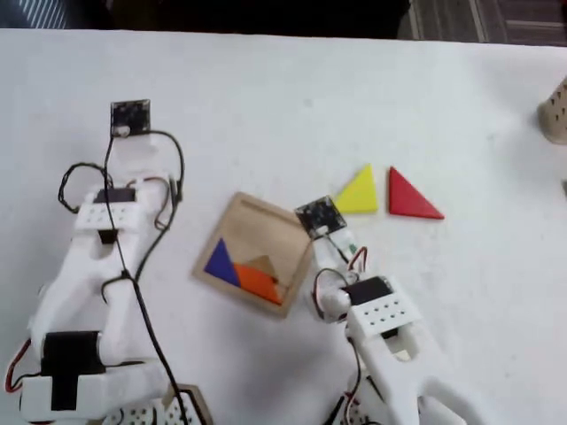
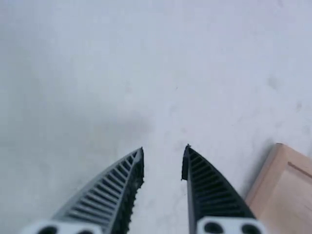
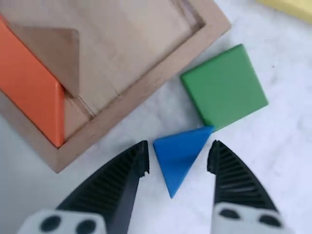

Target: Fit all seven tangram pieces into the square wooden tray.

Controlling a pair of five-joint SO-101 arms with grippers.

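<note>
A small blue triangle [image 3: 179,157] is straddled, seemingly untouched, by the parted right gripper [image 3: 179,147]; the left gripper [image 2: 164,149] is likewise parted.

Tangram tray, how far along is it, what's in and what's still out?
Done: three pieces lie in the tray: a large blue triangle, an orange piece and a brown triangle. In hand: the right gripper stands open around a small blue triangle beside the tray, not yet gripped. To go: that one, the green square, yellow triangle and red triangle. The left gripper is open over the table.
</note>
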